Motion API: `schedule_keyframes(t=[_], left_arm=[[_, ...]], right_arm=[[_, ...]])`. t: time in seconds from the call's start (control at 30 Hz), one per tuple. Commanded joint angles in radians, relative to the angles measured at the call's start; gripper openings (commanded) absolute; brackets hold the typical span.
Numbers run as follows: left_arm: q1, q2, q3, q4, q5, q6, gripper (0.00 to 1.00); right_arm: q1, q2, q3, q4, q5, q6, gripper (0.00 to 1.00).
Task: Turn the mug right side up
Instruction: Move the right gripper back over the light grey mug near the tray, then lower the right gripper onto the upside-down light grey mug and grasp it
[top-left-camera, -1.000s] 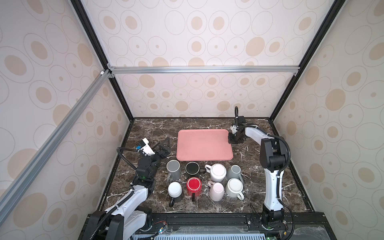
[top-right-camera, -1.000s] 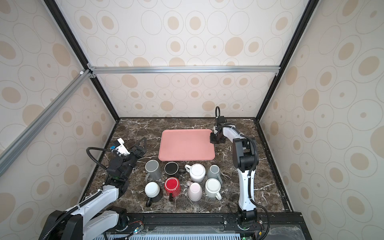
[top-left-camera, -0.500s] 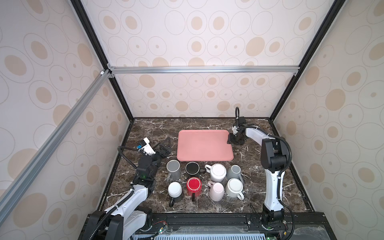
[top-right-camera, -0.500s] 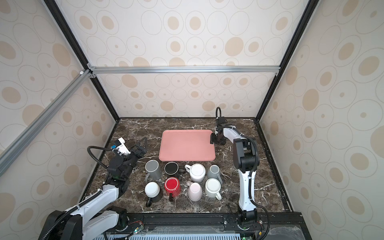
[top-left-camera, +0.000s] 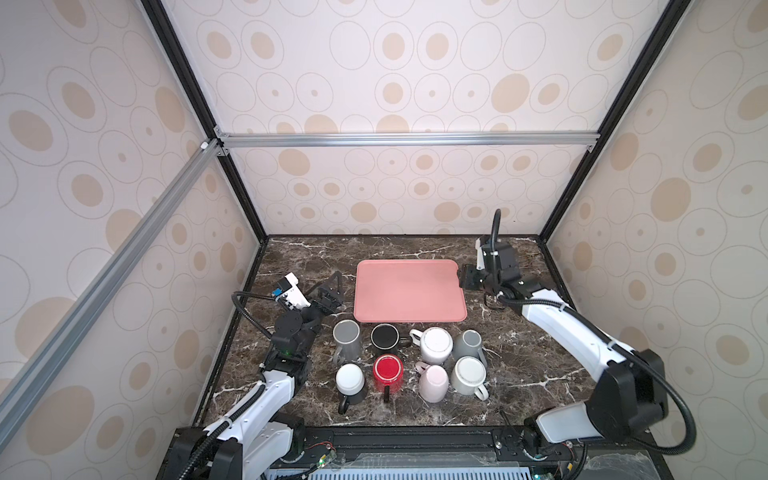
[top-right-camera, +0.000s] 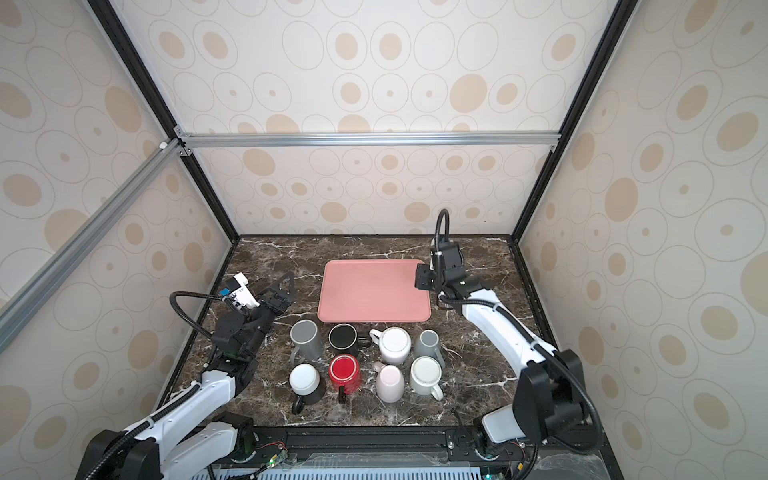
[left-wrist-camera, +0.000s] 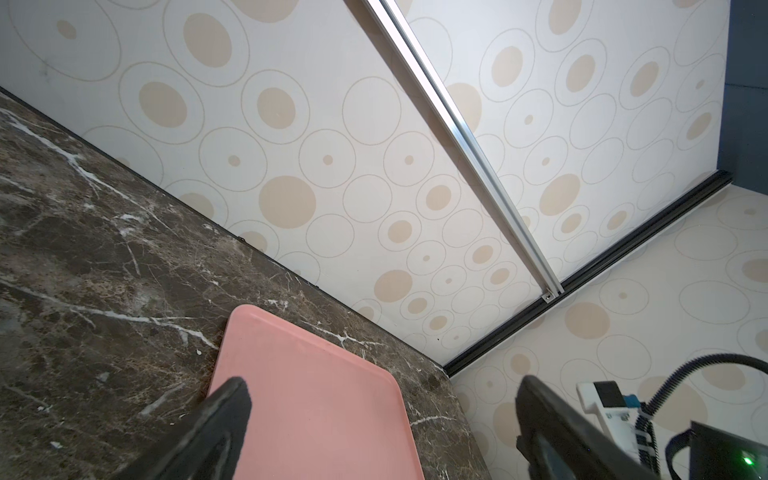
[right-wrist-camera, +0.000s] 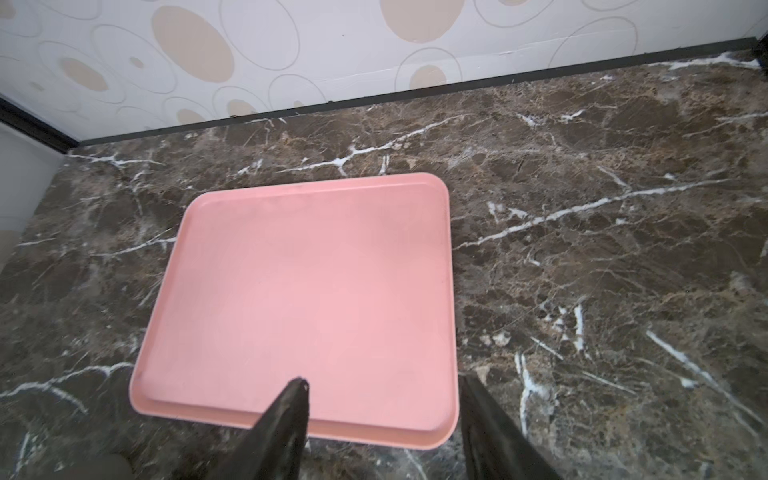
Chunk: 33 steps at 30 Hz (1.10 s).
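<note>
Several mugs stand in two rows near the table's front, in both top views. The pink mug (top-left-camera: 433, 382) (top-right-camera: 390, 383) and the white mug (top-left-camera: 435, 345) (top-right-camera: 395, 344) show closed tops, so they look upside down. The black mug (top-left-camera: 384, 336) and the red mug (top-left-camera: 388, 371) show their insides. My left gripper (top-left-camera: 331, 291) (top-right-camera: 281, 293) (left-wrist-camera: 380, 386) hovers open and empty to the left of the pink tray (top-left-camera: 409, 291) (left-wrist-camera: 311, 395). My right gripper (top-left-camera: 464, 279) (top-right-camera: 422, 277) (right-wrist-camera: 384, 382) stands open and empty over the tray's right edge (right-wrist-camera: 440, 432). No mug appears in the left wrist view, and only the edge of a grey one in the right.
Patterned walls and black frame posts close in the marble table (top-left-camera: 519, 365) on three sides. A dark grey mug (top-left-camera: 347, 338), a grey mug (top-left-camera: 469, 344), a pale mug (top-left-camera: 469, 374) and a white-topped black mug (top-left-camera: 351, 380) complete the rows.
My right gripper has gone from shut to open beside the tray and shifted slightly. My left gripper has opened a little wider. The mugs have not moved.
</note>
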Motion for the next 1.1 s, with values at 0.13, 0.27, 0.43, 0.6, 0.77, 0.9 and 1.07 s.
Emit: schedule_keyframes(t=[0.13, 0.27, 0.43, 0.6, 0.77, 0.9, 1.07], left_arm=[[-0.009, 0.028, 0.046, 0.037, 0.052, -0.058, 0.99], [-0.008, 0.019, 0.053, 0.027, 0.07, -0.048, 0.99], [-0.009, 0.006, 0.043, 0.009, 0.061, -0.03, 0.99], [-0.009, 0.021, 0.04, 0.019, 0.063, -0.028, 0.99], [-0.009, 0.041, 0.038, 0.026, 0.066, -0.028, 0.99], [-0.009, 0.056, 0.038, 0.031, 0.066, -0.03, 1.0], [-0.009, 0.065, 0.042, 0.03, 0.067, -0.029, 0.99]], right_arm=[[0.057, -0.17, -0.153, -0.162, -0.065, 0.008, 0.6], [0.104, -0.241, -0.215, -0.299, -0.047, 0.022, 0.6], [0.131, -0.288, -0.248, -0.424, -0.058, 0.036, 0.61], [0.16, -0.294, -0.252, -0.485, -0.011, 0.048, 0.64], [0.166, -0.254, -0.278, -0.482, -0.034, 0.053, 0.7], [0.167, -0.215, -0.299, -0.433, -0.032, 0.065, 0.7], [0.166, -0.172, -0.301, -0.361, -0.039, 0.074, 0.65]])
